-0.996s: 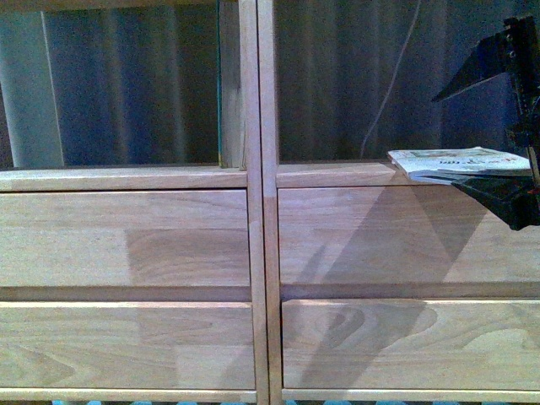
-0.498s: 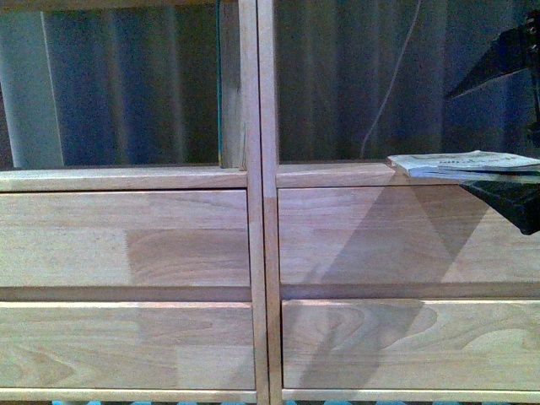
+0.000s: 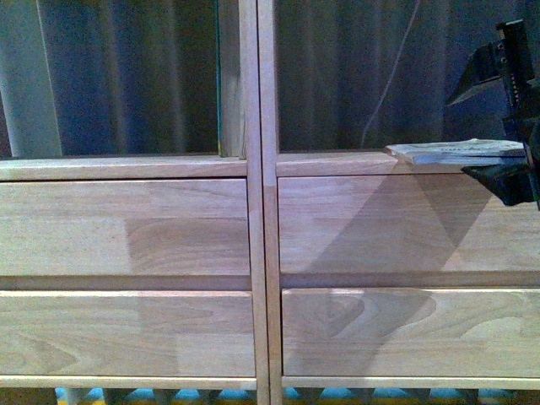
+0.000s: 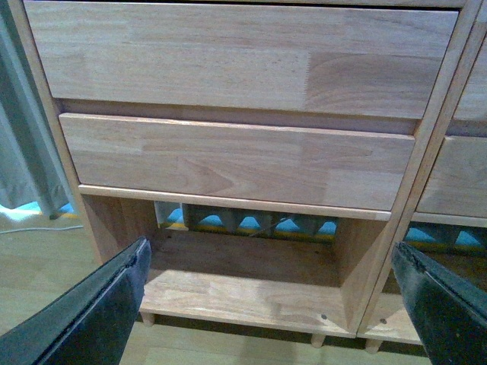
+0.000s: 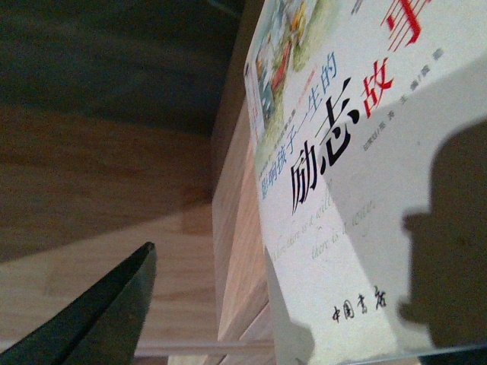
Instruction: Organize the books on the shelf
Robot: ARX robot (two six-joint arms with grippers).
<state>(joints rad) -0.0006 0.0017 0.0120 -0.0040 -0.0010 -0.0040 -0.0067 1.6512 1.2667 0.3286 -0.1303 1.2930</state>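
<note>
Right wrist view is cropping the soft-cover book (image 5: 358,152), its pale cover bearing black and red Chinese print, and hiding one jaw; the book is lying flat, overhanging the front edge of the shelf (image 3: 261,253) ledge in the right bay; the right gripper (image 3: 468,135), half out of frame, is gaping around it; the left gripper (image 4: 270,251) is gaping empty.

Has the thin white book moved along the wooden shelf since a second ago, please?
No. The thin white book stays equally far right of the central upright of the light wooden shelf; book and ledge merely rose together in view.
</note>
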